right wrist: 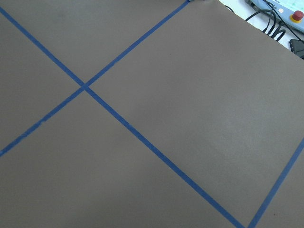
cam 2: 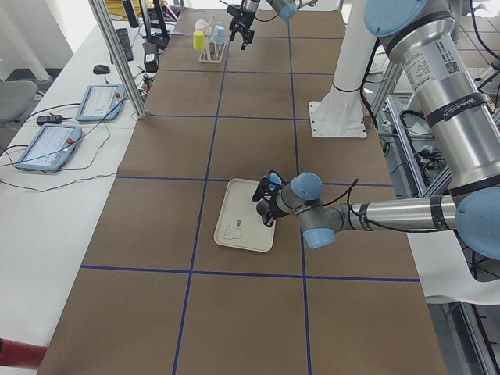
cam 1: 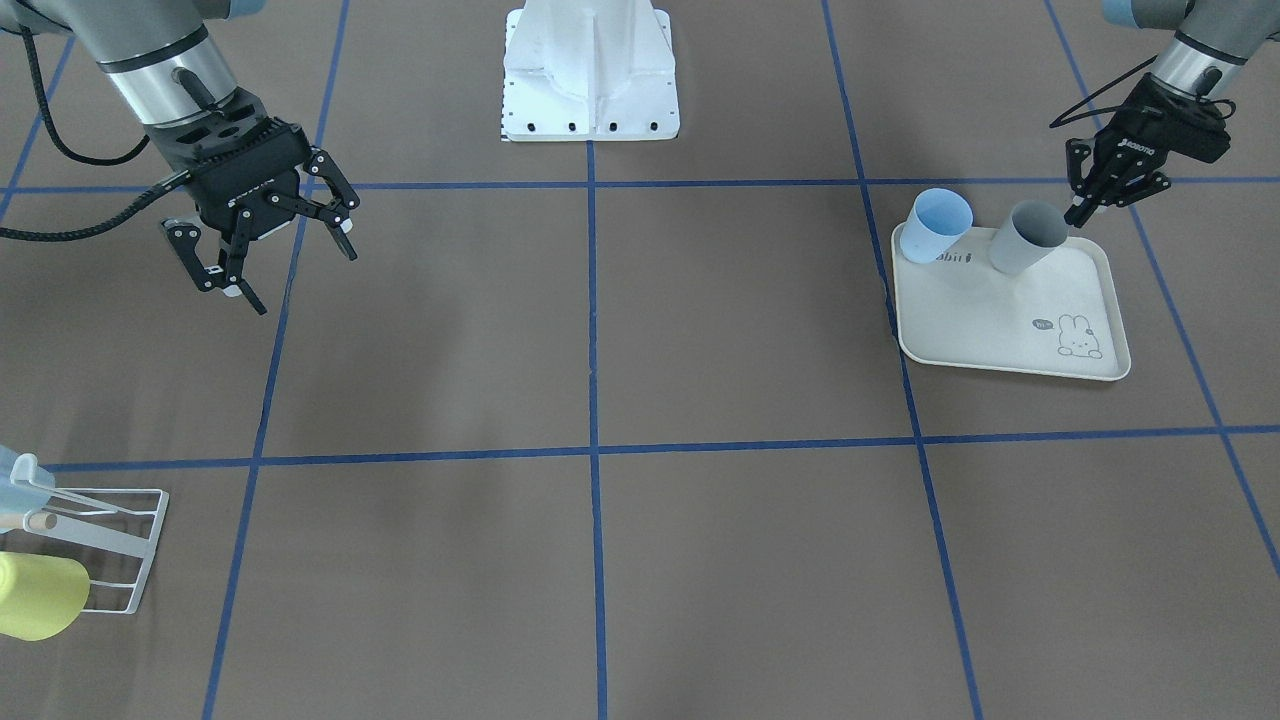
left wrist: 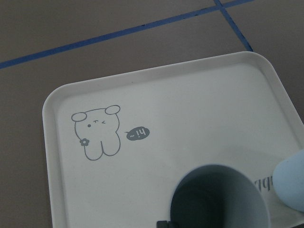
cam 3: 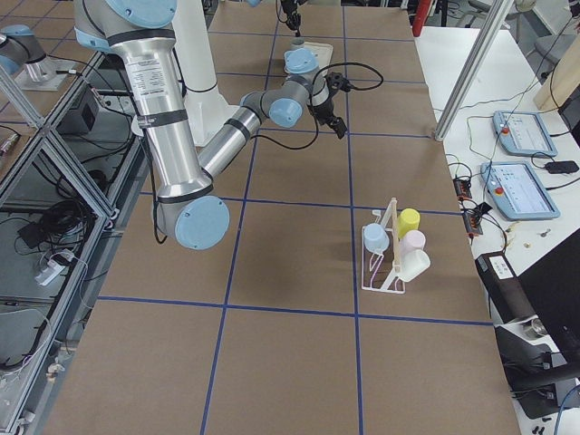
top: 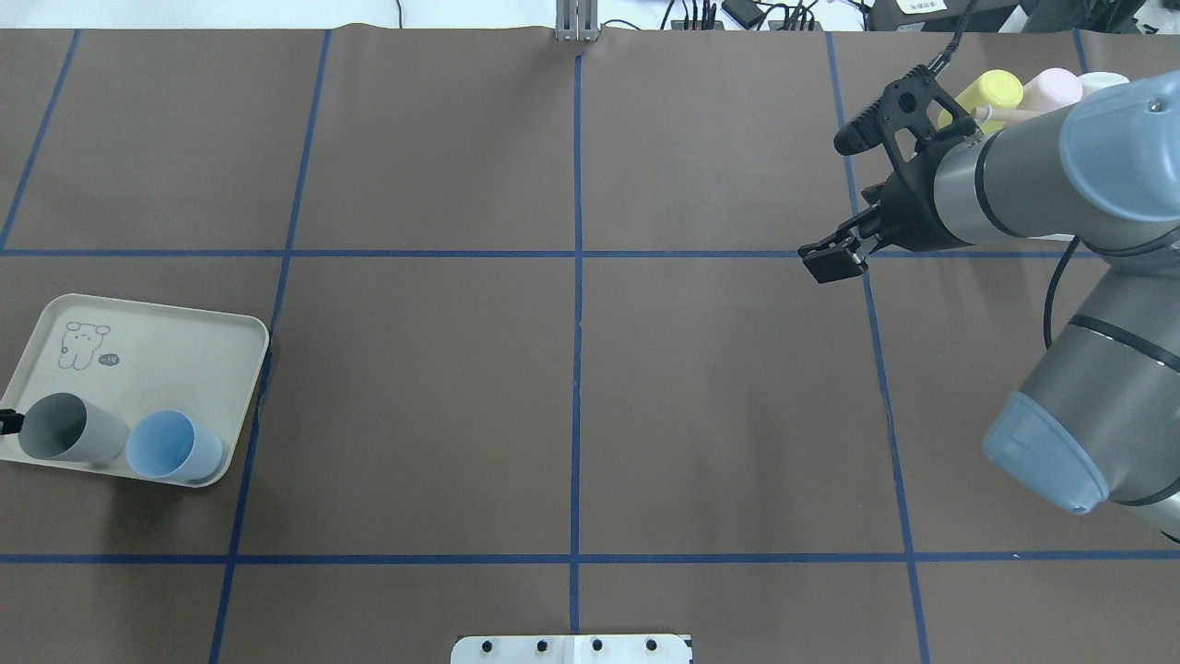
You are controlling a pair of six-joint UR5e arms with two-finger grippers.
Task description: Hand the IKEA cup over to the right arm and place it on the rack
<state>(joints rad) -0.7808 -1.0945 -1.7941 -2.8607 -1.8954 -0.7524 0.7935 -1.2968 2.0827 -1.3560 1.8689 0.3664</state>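
Note:
A grey IKEA cup point(cam 1: 1028, 240) stands open end up at the back of a cream rabbit-print tray point(cam 1: 1000, 325), beside a light blue cup point(cam 1: 935, 225). My left gripper point(cam 1: 1080, 214) is down at the grey cup's rim, its fingers drawn together beside the wall. In the left wrist view the grey cup point(left wrist: 218, 199) fills the bottom and one fingertip point(left wrist: 164, 223) shows at its rim. My right gripper point(cam 1: 300, 278) hangs open and empty above the mat, far from the tray. The white wire rack point(cam 1: 110, 545) stands at the table's right end.
The rack point(cam 3: 385, 263) carries a yellow cup point(cam 3: 408, 220), a pale blue, a pink and a white one. The robot's white base point(cam 1: 590, 75) stands at mid-table. Blue tape lines cross the brown mat. Tablets and cables lie on a side bench point(cam 3: 521, 163).

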